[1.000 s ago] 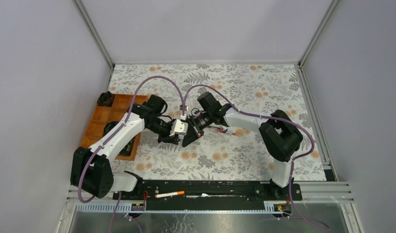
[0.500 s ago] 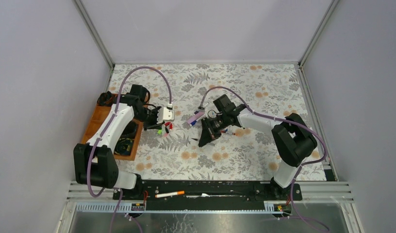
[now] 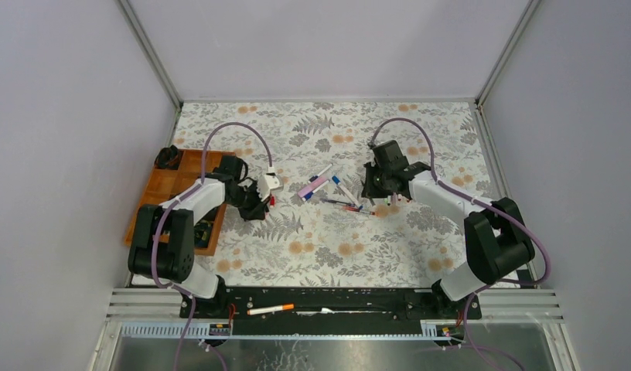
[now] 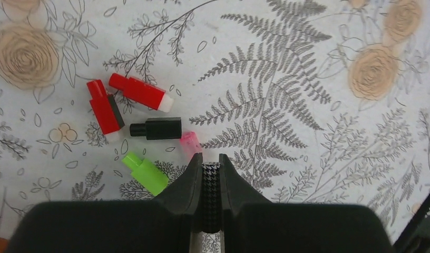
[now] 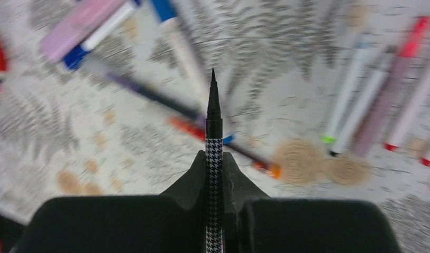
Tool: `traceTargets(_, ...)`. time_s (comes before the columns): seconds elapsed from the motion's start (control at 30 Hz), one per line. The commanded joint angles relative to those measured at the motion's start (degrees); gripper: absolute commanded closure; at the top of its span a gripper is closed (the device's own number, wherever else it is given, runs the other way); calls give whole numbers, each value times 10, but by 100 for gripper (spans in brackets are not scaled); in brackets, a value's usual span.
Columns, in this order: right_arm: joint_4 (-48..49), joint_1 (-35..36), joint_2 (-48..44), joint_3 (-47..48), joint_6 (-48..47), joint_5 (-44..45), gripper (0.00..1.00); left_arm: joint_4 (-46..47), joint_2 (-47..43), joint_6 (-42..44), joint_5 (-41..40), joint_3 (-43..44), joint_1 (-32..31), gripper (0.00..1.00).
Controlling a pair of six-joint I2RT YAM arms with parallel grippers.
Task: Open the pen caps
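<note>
While my two arms stand well apart over the table point(image 3: 328, 251), each gripper is clamped on one part of the same patterned marker.

Left gripper point(image 4: 211, 162): clenched on the houndstooth cap point(image 4: 211, 196), which fills the gap between the fingers. This gripper hangs near the table's left edge, just beside the wooden tray point(image 3: 154, 197).

Loose pen caps on the cloth ahead of the left fingers:
- two red caps point(image 4: 105, 110), lying close together
- one black cap point(image 4: 157, 128), just beside them
- one pink cap point(image 4: 190, 143), just beyond the fingertip
- one green cap point(image 4: 145, 173), nearest the finger's left side

Right gripper point(image 5: 213, 157): clenched on the houndstooth pen point(image 5: 213, 118). Its bare black tip points away from me, above the cloth. This gripper hangs right of the table's centre.

The other pens point(image 3: 345, 202) lie scattered at the table's centre, between the two grippers, with a pink highlighter point(image 3: 312, 186) among them. The right wrist view shows more white barrels point(image 5: 360, 100) lying side by side. That view is blurred, so I cannot tell which of them carry caps.
</note>
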Motion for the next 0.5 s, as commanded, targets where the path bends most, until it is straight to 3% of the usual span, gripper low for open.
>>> traceTargets(0.0,22,-12,3,-3,20,206,100,117,1,-86,-51,-26,-20,90)
traceTargets(0.27,30,-29,53,15,20,268,98,128,19,-118,-101,-20,-36,79)
traceTargets(0.47,40,-35,78,25,13,279,95,127,14,-119,-106,-23,-38,63)
